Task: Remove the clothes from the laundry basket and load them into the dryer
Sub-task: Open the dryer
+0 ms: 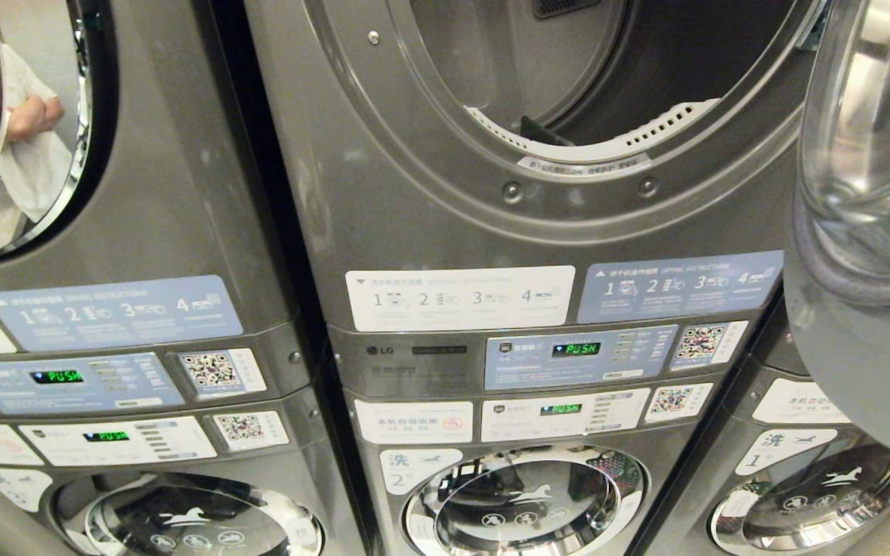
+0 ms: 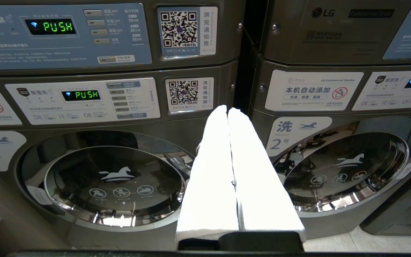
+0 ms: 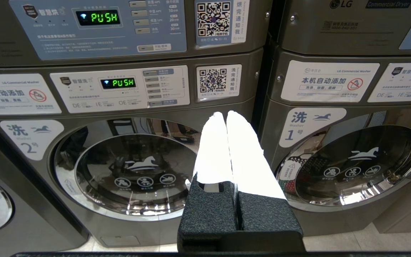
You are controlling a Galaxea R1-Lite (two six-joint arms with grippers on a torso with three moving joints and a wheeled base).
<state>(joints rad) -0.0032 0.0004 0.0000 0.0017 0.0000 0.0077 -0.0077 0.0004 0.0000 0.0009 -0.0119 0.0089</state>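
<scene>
Grey LG dryer, round door swung open – displays read "PUSH"; both white-fingered grippers, left and right, pressed shut, empty.

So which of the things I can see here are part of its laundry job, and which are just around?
Part of the job:
- open dryer drum, with its door swung aside
- left gripper and right gripper, both shut and empty
- no clothes or basket in view

Just around:
- washer no. 2 below
- neighbouring closed dryer
- QR stickers
</scene>
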